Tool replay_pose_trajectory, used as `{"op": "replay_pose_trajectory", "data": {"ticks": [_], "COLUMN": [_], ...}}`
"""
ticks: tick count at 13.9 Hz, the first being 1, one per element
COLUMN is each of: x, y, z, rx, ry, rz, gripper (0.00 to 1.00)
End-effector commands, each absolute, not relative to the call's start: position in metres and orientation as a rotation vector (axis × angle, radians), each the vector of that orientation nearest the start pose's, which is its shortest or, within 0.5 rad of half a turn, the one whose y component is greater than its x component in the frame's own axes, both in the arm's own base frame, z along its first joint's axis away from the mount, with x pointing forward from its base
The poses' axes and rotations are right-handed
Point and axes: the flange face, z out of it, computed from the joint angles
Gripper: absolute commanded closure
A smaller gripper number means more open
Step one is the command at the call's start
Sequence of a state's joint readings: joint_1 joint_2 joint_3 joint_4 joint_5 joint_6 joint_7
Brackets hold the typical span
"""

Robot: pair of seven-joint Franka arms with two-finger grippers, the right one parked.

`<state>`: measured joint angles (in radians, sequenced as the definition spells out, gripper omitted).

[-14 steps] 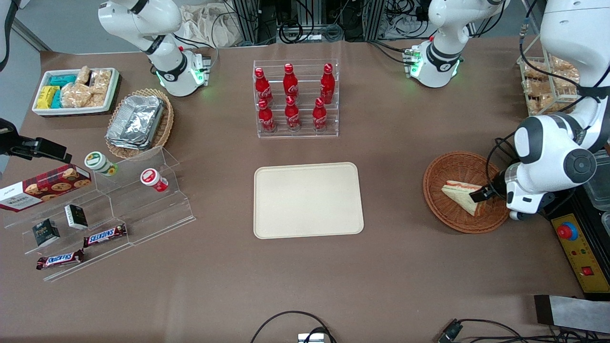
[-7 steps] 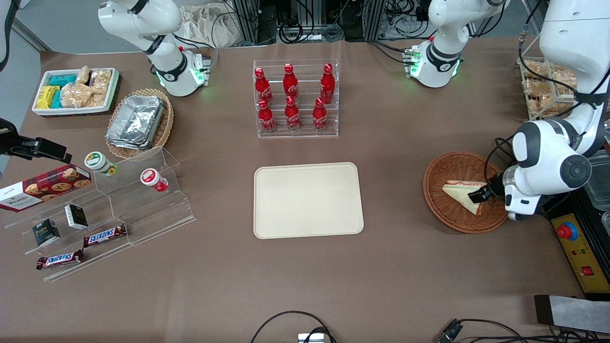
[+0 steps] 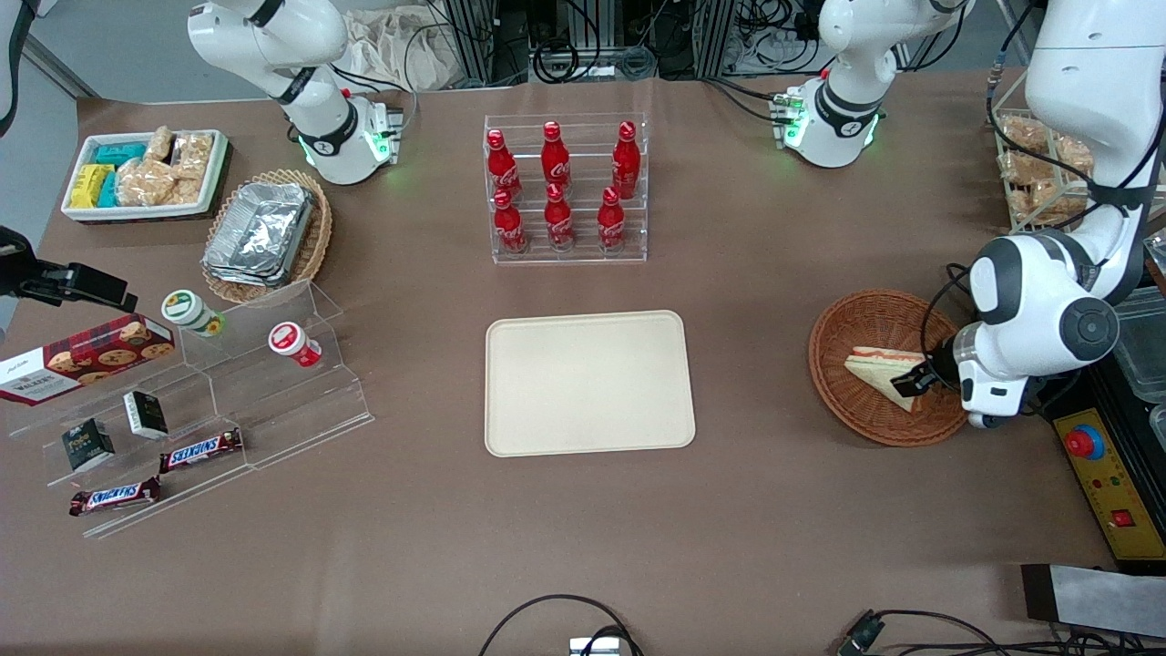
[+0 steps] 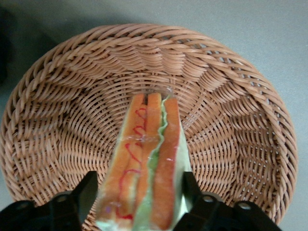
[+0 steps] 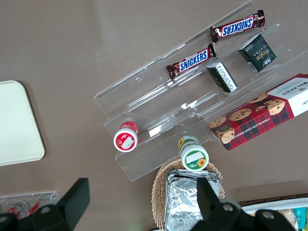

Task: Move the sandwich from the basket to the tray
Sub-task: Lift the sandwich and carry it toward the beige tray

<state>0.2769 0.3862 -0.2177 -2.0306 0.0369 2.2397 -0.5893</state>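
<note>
The gripper (image 3: 914,380) is down in the basket (image 3: 865,321), its jaws set narrowly against both sides of the sandwich (image 3: 879,367), whose orange and pale layers show edge-on at the wrist (image 4: 147,168). The sandwich is in the basket, which sits toward the working arm's end of the tabletop (image 3: 583,538), well apart from the tray (image 3: 588,383). Farther from the front camera than the tray, red Coca-Cola bottles (image 3: 557,185) fill a clear rack. Toward the parked arm's end lie Snickers bars (image 3: 200,449) and a Walkers cookie box (image 3: 84,356).
</note>
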Motion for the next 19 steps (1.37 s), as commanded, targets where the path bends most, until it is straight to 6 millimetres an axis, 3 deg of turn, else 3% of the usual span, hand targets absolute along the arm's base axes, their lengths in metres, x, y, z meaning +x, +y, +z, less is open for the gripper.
{"op": "replay_pose_trajectory", "data": {"ticks": [1,2,4,5,7,11,13,15,17,19], "x": [0.582,0.582,0.583,0.585,0.597,0.627,0.635,0.627,0.613,0.604], "y": [0.032,0.031,0.031,0.031,0.019,-0.013,-0.056,-0.111,-0.185,-0.258], "z": [0.248,0.251,0.261,0.271,0.31,0.417,0.466,0.483,0.469,0.431], "rx": [-2.984,-2.987,-2.986,-2.988,-3.006,-3.097,-3.064,-3.036,-3.052,-3.06], "ry": [-0.99,-0.983,-0.968,-0.949,-0.853,-0.464,-0.235,-0.095,0.021,0.034], "rz": [0.269,0.266,0.271,0.274,0.273,0.331,0.272,0.262,0.301,0.346], "gripper": [0.48,0.69,0.98,1.0,1.0,1.0,1.0,1.0,1.0,1.0]}}
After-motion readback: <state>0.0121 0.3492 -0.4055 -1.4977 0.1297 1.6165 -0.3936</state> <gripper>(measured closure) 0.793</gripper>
